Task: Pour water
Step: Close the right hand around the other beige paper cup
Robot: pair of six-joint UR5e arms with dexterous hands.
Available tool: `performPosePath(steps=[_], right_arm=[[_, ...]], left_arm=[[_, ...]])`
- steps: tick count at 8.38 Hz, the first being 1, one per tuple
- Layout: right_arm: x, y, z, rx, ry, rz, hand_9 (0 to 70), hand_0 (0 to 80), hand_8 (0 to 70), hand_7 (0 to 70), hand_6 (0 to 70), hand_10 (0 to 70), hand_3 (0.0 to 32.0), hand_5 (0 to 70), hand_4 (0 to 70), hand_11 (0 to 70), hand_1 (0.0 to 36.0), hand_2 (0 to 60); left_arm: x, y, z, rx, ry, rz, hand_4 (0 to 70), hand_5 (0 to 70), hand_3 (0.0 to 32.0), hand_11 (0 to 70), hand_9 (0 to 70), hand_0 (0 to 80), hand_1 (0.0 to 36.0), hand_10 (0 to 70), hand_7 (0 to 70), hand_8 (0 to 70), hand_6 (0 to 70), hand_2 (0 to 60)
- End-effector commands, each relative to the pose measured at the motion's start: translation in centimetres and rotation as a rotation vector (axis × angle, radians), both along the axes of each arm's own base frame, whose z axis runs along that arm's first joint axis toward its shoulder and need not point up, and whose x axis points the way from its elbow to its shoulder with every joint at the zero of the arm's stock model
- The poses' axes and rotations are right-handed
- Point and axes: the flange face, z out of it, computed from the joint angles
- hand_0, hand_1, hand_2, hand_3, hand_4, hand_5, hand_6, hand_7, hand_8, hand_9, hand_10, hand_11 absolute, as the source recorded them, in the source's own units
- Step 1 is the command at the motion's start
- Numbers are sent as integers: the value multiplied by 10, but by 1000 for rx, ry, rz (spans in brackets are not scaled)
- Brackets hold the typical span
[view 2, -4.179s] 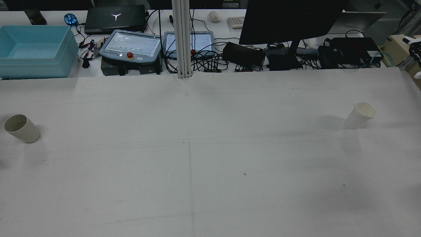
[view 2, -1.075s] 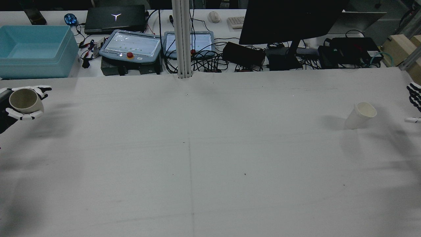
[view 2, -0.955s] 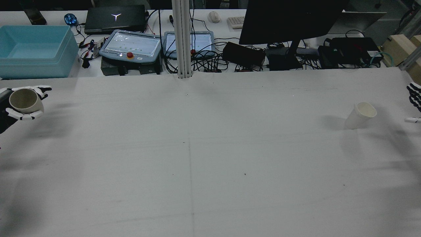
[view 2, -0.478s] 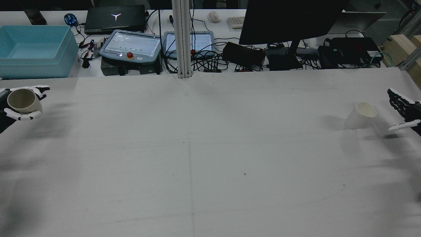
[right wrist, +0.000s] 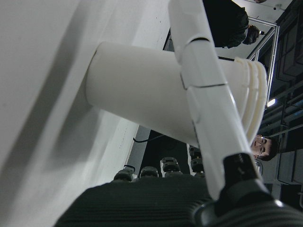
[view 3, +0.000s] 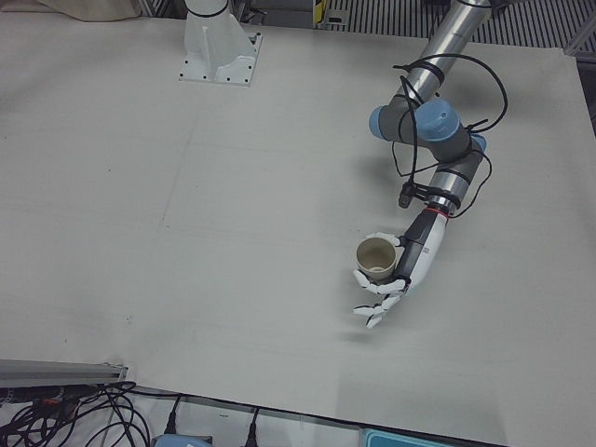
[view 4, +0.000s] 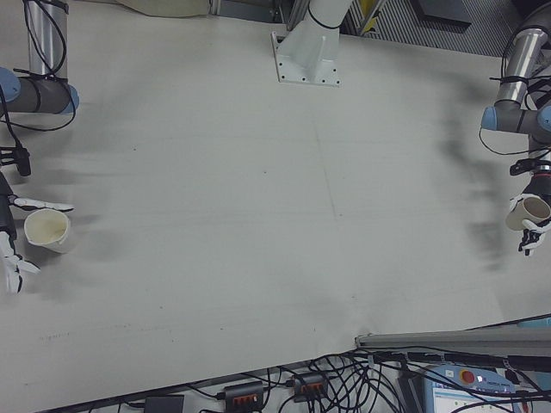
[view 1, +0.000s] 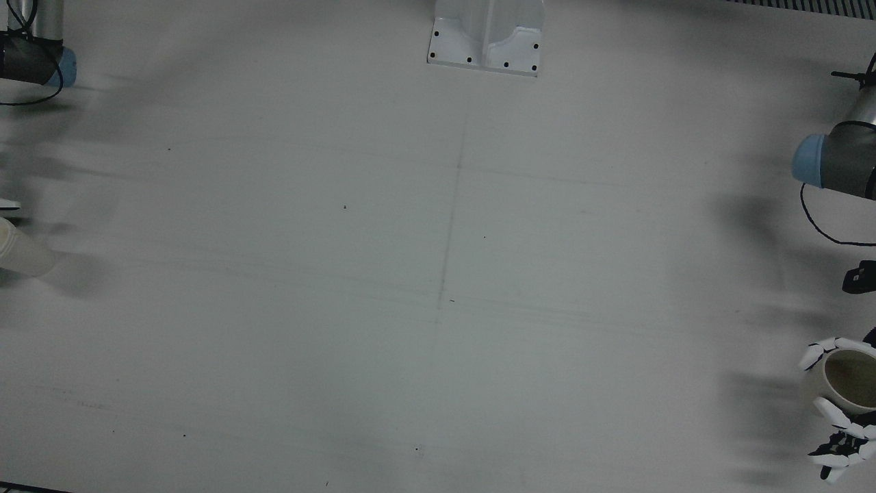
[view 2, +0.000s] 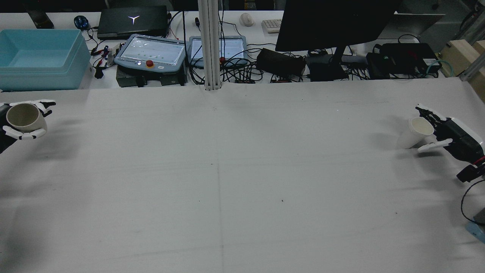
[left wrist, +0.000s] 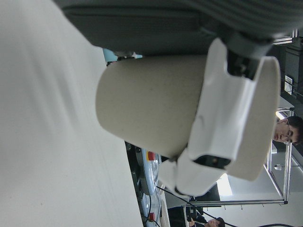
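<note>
A tan paper cup (view 2: 22, 116) hangs upright above the table's far left edge, with my left hand (view 2: 26, 133) shut on it. It also shows in the left-front view, where the tan cup (view 3: 375, 256) sits in the left hand (view 3: 402, 277). A white cup (view 2: 415, 132) stands on the table at the right. My right hand (view 2: 451, 132) is open beside it, fingers behind and thumb in front. In the right hand view one finger (right wrist: 203, 94) lies across the white cup (right wrist: 142, 99). In the right-front view the white cup (view 4: 47, 228) has small gaps to the fingers.
Beyond the table's far edge are a blue bin (view 2: 41, 58), two teach pendants (view 2: 151, 53), a monitor (view 2: 333, 22) and tangled cables. A white post (view 2: 209, 45) rises at the middle of that edge. The white tabletop (view 2: 242, 182) stretches wide between the two cups.
My right hand has come in from the right edge to flank the white cup. The left hand, which lifted the tan cup earlier, has drifted slightly left.
</note>
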Motion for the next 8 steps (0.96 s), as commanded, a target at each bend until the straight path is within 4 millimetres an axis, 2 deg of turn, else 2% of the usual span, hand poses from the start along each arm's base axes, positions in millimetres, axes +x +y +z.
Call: performPosePath(steps=[1,2,3,4,5,6,7,8], right_arm=[[-28,-7,-11,10,-23,6,0,800,4,56,67,0,0,376,22,0,358,119],[-27,-7,-10,8,-22,8,1,800,6,76,80,0,0,700,30,0,360,192],[-27,-7,-10,7,-25,9,25,800,18,195,140,0,0,700,294,28,360,340],[-22,-6,-9,2,-35,12,50,800,34,322,203,10,0,700,622,52,360,427],[-15,-8,-9,2,-36,26,53,800,41,335,221,16,0,700,700,61,360,600],[1,-9,-8,-1,-36,55,60,800,52,372,246,10,0,700,586,56,360,600],[30,-19,-18,16,-65,108,62,800,54,384,253,10,0,700,513,57,360,600],[66,-42,-60,35,-107,180,58,800,52,364,245,5,0,700,434,52,360,600]], left_arm=[[-1,3,6,2,0,1,700,700,0,144,89,800,360,82,269,126,183,600],[-2,3,7,5,1,1,700,700,0,145,91,800,360,83,269,129,184,600],[-4,4,9,4,0,0,700,700,0,146,91,800,360,84,269,129,184,600],[-3,4,9,6,0,1,700,700,0,148,91,800,360,85,268,129,183,600],[-2,4,8,7,-3,2,700,700,0,149,92,800,360,86,268,129,185,600],[1,2,4,8,-2,4,700,700,0,150,92,800,360,86,269,130,187,600],[6,-6,-11,11,-1,7,700,700,0,148,92,800,360,85,272,131,189,600],[19,-27,-48,17,6,8,700,700,0,144,90,800,360,83,275,129,191,600]])
